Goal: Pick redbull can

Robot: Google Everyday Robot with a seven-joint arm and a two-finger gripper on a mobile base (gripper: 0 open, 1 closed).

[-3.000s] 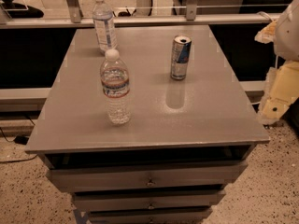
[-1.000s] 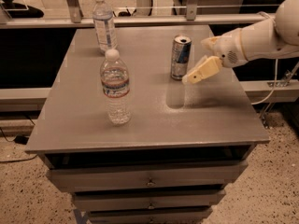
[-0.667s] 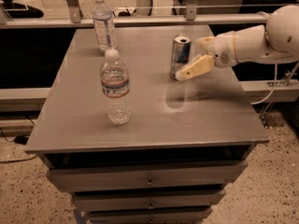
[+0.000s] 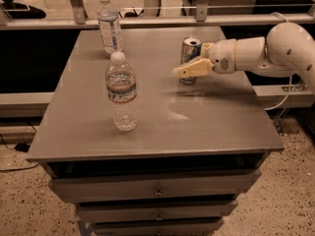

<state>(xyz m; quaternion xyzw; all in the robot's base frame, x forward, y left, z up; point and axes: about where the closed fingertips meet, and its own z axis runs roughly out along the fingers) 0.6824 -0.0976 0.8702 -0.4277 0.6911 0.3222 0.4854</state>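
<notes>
redbull can slim, silver-blue, upright on table (silver top rim); gripper fingers open, one crossing can's front

Shiny metal redbull can, smooth cream plastic tool against it, clear plastic bottles, satin grey tabletop

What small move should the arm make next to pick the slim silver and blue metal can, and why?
Probably grip now. The gripper is already level with the body of the slim silver and blue metal can and reaches across its near side and past it, and the can stands upright on the grey table.
</notes>
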